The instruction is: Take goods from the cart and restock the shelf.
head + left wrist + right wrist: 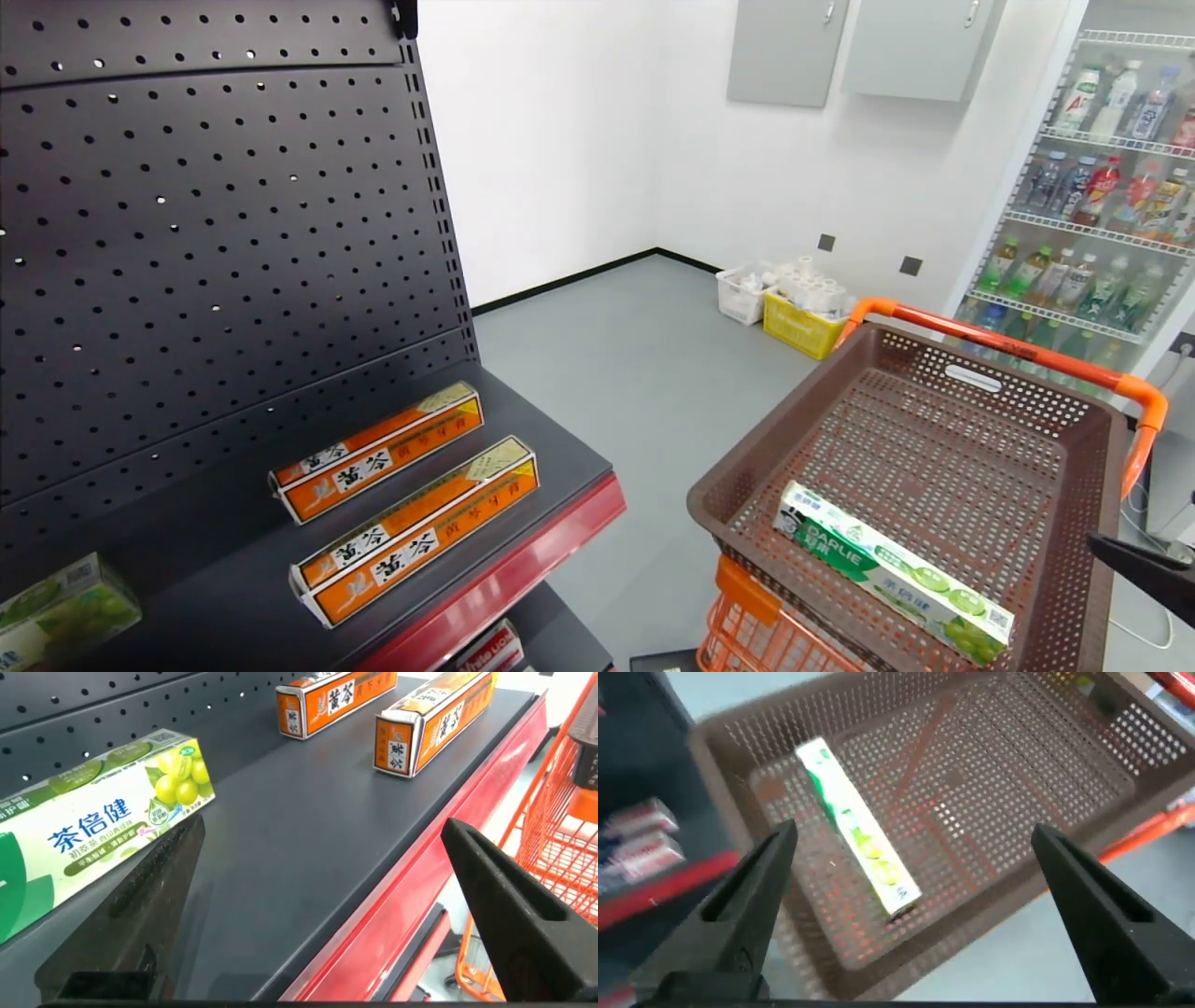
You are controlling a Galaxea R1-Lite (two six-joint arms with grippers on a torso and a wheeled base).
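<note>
my right gripper (pixel 913 838) hangs wide open above the cart basket (pixel 1018 775), touching nothing. the green box (pixel 859 854) lies flat on the basket floor below it, lined up, i judge, for the next pick. my left gripper (pixel 322 840) is open and empty over the shelf (pixel 280 873), just beside a shelved green box (pixel 93 840), with two orange boxes (pixel 425 719) farther along.

The left hand (pixel 322 831) is plain black, with two wedge-shaped fingers (pixel 509 905) whose faces are smooth and slightly glossy. The right hand (pixel 915 833) has matching black fingers tapering to blunt tips.
</note>
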